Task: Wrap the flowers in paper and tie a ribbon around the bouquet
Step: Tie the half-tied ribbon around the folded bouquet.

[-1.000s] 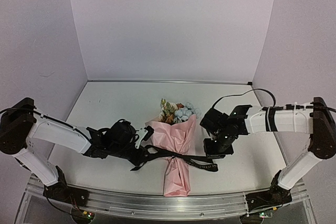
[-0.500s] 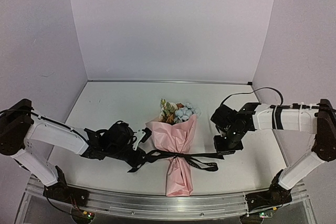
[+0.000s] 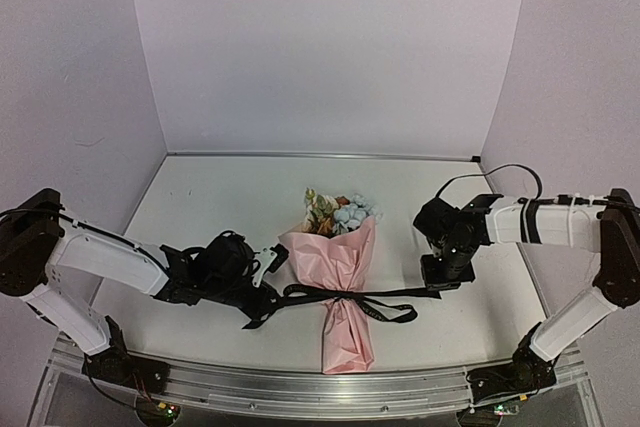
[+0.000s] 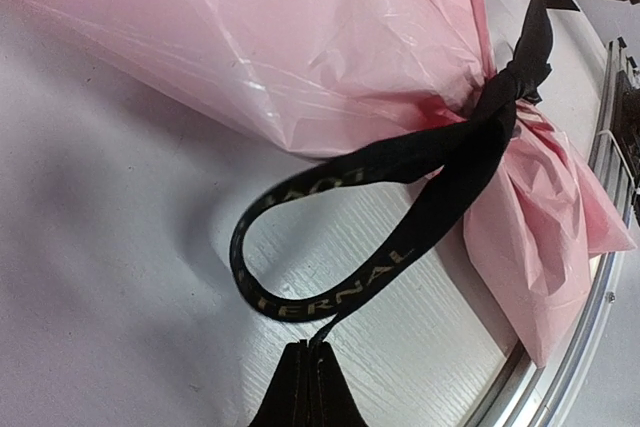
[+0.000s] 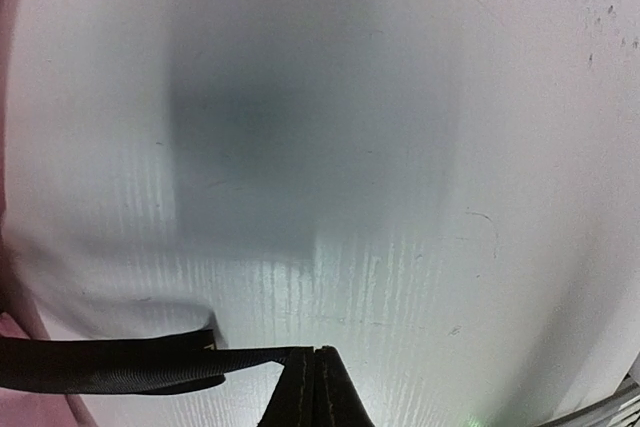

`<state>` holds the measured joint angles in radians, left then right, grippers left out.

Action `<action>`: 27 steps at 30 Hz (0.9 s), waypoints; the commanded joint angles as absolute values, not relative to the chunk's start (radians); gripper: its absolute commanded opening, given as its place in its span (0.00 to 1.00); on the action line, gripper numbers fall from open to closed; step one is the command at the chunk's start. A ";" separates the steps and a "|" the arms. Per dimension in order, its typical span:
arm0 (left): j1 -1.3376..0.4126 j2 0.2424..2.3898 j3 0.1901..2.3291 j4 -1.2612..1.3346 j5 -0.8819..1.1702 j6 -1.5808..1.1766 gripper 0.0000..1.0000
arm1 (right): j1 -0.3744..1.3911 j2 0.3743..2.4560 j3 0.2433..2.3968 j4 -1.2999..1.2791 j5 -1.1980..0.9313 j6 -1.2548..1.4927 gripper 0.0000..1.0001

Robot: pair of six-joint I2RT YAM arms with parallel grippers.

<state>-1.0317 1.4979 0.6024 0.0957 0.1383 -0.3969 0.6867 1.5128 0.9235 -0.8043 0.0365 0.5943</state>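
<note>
Pulling the tie snug looks like the step in hand: the left end effector (image 3: 266, 301) is clamped shut on 1 end of the long narrow black ribbon with pale lettering (image 4: 385, 262), and the right end effector (image 3: 438, 283) is pinched shut on the other end. The pink paper cone bouquet (image 3: 338, 272) lies on the white counter (image 3: 220, 207) between the 2 arms. Its small pale blue, cream and orange flowers (image 3: 340, 213) show from the wide far end. Wrapping appears done, since the thin pink paper (image 4: 300, 57) encloses the stems and the ribbon cinches its narrow waist. A slack loop lies beside the crossing in the left wrist view, so the tie probably needs tightening. I cannot tell whether the knot is complete.
</note>
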 commanded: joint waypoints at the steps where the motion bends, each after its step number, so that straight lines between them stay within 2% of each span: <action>1: -1.034 1.477 0.589 0.098 0.147 -0.396 0.00 | 0.650 1.466 0.889 -0.829 0.093 0.595 0.00; 14: -1.034 1.478 0.593 0.095 0.154 -0.394 0.01 | 0.607 1.445 0.893 -0.828 0.077 0.547 0.00; 16: -1.034 1.475 0.597 0.094 0.162 -0.401 0.14 | 0.606 1.448 0.908 -0.827 0.021 0.531 0.04; 18: -1.034 1.460 0.605 0.090 0.159 -0.416 0.36 | 0.607 1.447 0.918 -0.827 -0.031 0.519 0.15; 20: -1.034 1.430 0.621 0.074 0.143 -0.443 0.48 | 0.608 1.430 0.916 -0.827 -0.055 0.504 0.23; 23: -1.034 1.390 0.656 0.051 0.100 -0.517 0.55 | 0.609 1.393 0.904 -0.828 -0.067 0.478 0.34; 27: -1.032 1.390 0.693 0.056 0.104 -0.623 0.53 | 0.613 1.340 0.880 -0.831 -0.073 0.450 0.41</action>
